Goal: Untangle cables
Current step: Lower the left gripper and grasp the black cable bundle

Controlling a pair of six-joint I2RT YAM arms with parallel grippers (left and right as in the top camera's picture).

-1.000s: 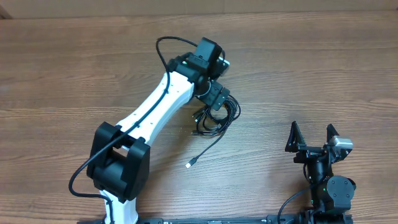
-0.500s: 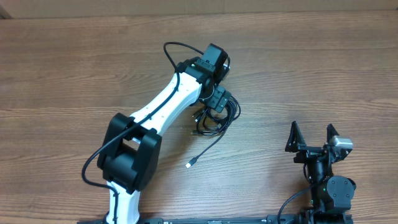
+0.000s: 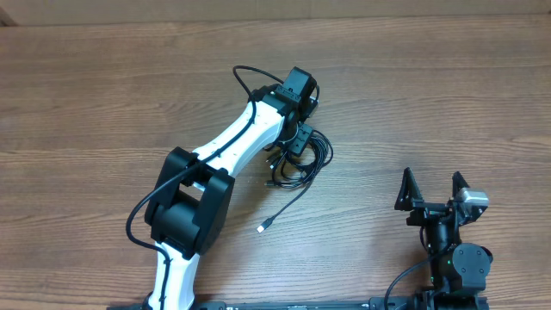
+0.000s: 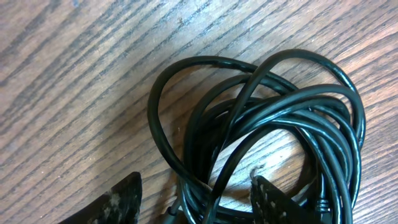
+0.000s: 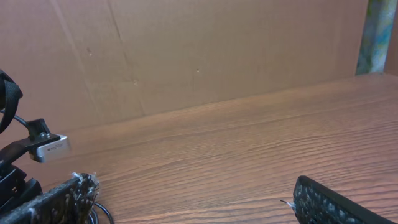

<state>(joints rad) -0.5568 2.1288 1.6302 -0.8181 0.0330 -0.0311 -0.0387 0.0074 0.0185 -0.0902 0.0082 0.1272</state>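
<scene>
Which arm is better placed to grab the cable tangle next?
Left. The left gripper is down on the cable tangle, fingers straddling its loops; the right gripper stands open, well away from it.

Even warm light, faint shadows, glossy highlights on cables [image 4: 339, 146]

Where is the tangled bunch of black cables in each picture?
Overhead: the cables lie mid-table, just below the left gripper.
Left wrist: the cables fill the middle and right of the picture, looping down between the fingers at the bottom edge.
Right wrist: not in it.
Shared landmark: the wooden table, whose grain shows in all three views.
</scene>
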